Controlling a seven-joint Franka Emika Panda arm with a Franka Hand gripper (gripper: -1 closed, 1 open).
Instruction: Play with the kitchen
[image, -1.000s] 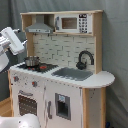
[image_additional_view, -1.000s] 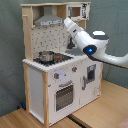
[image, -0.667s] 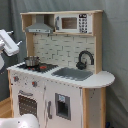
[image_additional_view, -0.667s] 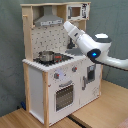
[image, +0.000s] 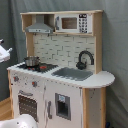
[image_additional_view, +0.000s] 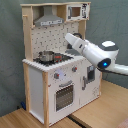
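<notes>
Tool state can't tell; arm (image_additional_view: 95, 52) reaching over kitchen (image_additional_view: 55, 85) counter w/ nothing visibly gripped. Small pot (image_additional_view: 46, 56) on hob, faucet (image: 85, 59) beside sink (image: 74, 73).

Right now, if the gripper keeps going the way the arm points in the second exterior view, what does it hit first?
Probably the kitchen's dotted backsplash, above the small pot. The gripper itself is visible, but depth is unclear.

White-and-wood kitchen (image: 60, 95); black faucet (image: 85, 58); grey sink (image: 74, 74).

Matt white panels and pale wood edging on the kitchen (image: 55, 92), shiny metal pot (image_additional_view: 46, 55), glossy black faucet (image: 85, 59).
</notes>
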